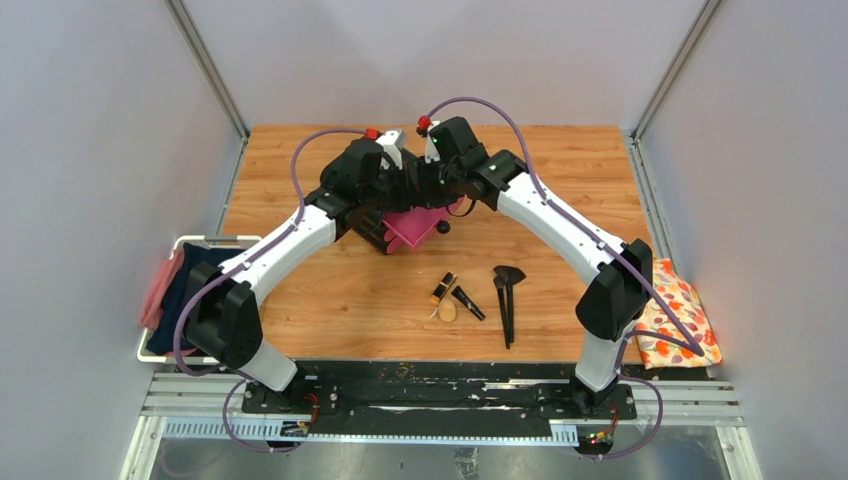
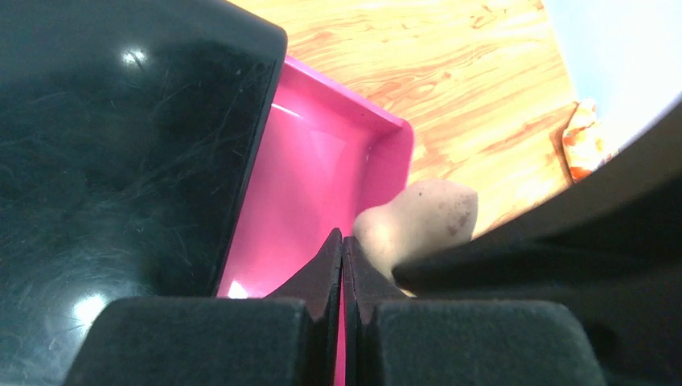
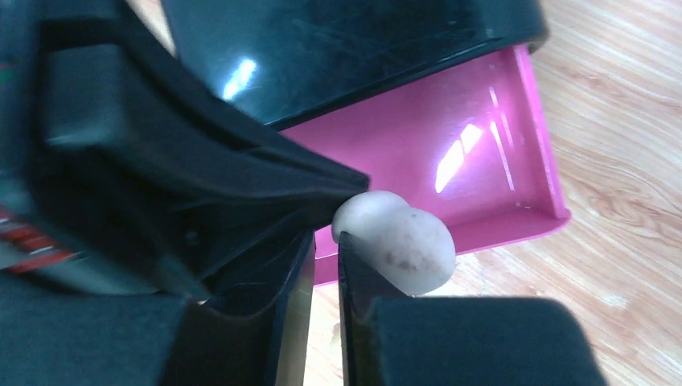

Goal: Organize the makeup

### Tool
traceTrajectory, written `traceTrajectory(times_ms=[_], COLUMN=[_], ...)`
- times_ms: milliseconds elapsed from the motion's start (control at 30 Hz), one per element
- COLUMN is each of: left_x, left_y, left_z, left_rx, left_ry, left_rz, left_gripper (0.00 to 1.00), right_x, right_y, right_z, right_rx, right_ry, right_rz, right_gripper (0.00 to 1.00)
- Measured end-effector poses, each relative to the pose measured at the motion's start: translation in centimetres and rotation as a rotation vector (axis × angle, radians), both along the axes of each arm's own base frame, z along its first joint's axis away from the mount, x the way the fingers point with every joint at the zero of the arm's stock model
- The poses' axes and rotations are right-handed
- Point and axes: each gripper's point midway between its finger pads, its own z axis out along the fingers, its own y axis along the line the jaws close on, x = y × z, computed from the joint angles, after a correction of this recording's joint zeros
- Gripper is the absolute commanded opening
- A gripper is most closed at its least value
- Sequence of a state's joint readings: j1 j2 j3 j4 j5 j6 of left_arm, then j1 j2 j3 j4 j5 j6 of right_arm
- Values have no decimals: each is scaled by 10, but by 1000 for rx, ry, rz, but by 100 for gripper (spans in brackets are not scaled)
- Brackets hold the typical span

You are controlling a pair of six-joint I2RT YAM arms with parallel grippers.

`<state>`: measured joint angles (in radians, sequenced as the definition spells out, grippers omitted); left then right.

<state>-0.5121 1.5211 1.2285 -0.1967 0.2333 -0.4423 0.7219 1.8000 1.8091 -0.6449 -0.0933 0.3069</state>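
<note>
A beige egg-shaped sponge (image 3: 402, 245) sits at my right gripper's (image 3: 326, 235) fingertips, pinched by its narrow end, over the front wall of the open pink drawer (image 3: 450, 153). In the left wrist view the sponge (image 2: 422, 217) lies against my left gripper (image 2: 343, 241), which is shut with nothing between its pads, above the drawer (image 2: 322, 161). On the table lie a second sponge (image 1: 447, 312), a black-and-gold case (image 1: 443, 288), a short black tube (image 1: 467, 302) and black brushes (image 1: 507, 300).
The drawer (image 1: 415, 228) belongs to a black box (image 1: 372, 232) under both wrists. A white basket (image 1: 200, 243) with cloths stands at the left edge. An orange floral cloth (image 1: 680, 315) lies at the right edge.
</note>
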Motion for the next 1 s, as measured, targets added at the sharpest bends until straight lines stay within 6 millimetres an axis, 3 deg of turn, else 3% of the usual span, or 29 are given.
traceTrajectory(times_ms=[267, 767, 1000], left_x=[4, 5, -9], left_y=[3, 6, 20], left_z=[-11, -10, 23], left_rx=[23, 29, 22], left_ry=[19, 14, -39], left_rz=[15, 29, 54], left_gripper=[0, 0, 0], right_x=[-8, -8, -7], right_y=[11, 11, 17], right_z=[7, 8, 25], right_rx=[58, 112, 183], right_ry=[22, 70, 54], right_rz=[40, 23, 25], right_gripper=[42, 43, 43])
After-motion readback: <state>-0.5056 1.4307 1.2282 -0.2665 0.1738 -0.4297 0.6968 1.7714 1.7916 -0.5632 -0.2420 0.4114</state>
